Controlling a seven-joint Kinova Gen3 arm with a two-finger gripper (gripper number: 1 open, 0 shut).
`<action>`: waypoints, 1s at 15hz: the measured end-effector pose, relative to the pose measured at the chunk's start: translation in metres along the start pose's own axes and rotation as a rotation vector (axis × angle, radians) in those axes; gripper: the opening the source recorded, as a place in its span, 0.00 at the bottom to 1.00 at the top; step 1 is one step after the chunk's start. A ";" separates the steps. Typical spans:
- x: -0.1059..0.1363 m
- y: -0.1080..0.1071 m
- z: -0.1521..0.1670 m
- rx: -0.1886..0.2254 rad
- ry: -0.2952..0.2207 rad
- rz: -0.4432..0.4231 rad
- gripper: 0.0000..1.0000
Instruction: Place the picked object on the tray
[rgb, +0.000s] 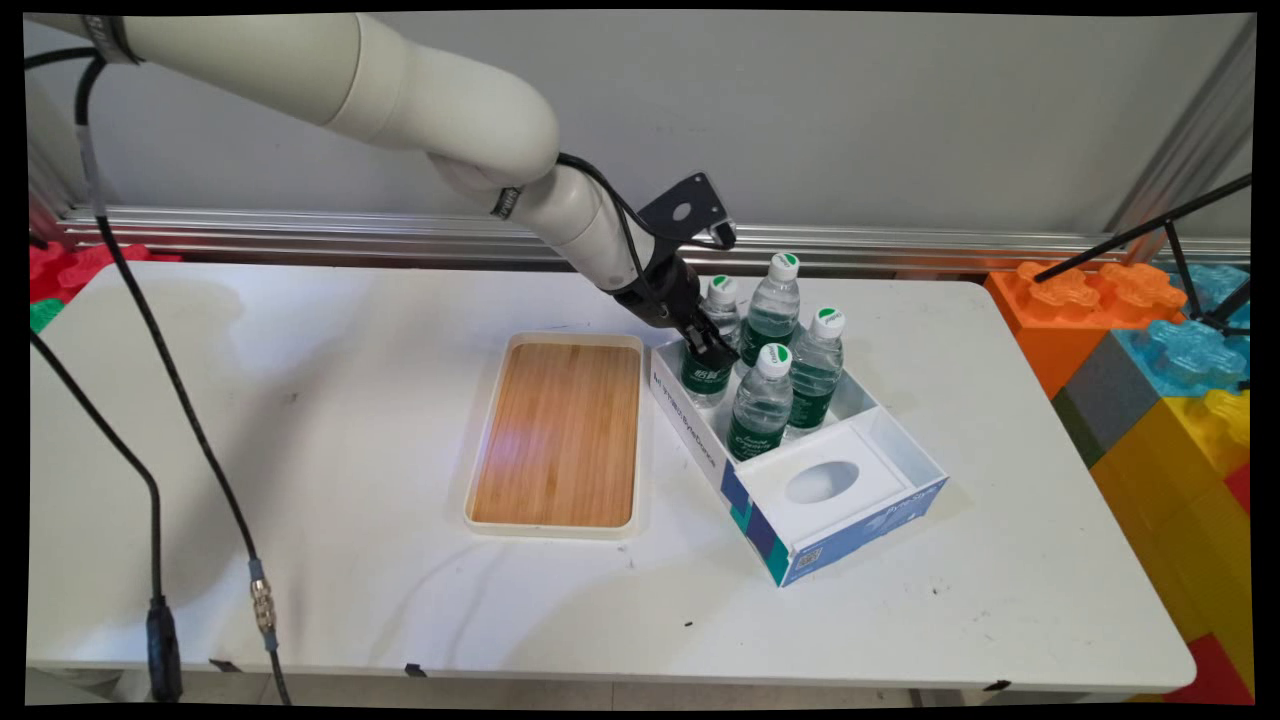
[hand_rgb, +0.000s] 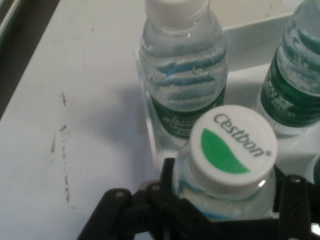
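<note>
My black gripper (rgb: 712, 345) reaches down into the far-left corner of a white and blue box (rgb: 700, 445) and is shut on the body of a water bottle (rgb: 704, 380) with a green label. In the hand view this bottle's white and green Cestbon cap (hand_rgb: 232, 145) sits between my two fingers (hand_rgb: 167, 175), and the gripper (hand_rgb: 230, 197) holds it well below the cap. Several more such bottles stand upright in the box around it, among them one to its right and one in front (rgb: 761, 405). The box's front part carries a white insert with an oval hole (rgb: 822, 482).
A white tray with a bamboo floor (rgb: 560, 435) lies just left of the box. Big orange, blue and yellow foam blocks (rgb: 1150, 350) are stacked past the table's right edge, under a black stand (rgb: 1180, 225). Black cables (rgb: 160, 380) hang over the table's left side.
</note>
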 end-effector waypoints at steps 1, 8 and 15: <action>-0.001 0.001 0.000 -0.001 0.000 0.000 0.00; 0.023 -0.004 -0.048 0.015 0.037 -0.023 0.00; 0.054 -0.013 -0.151 0.032 0.037 -0.038 0.00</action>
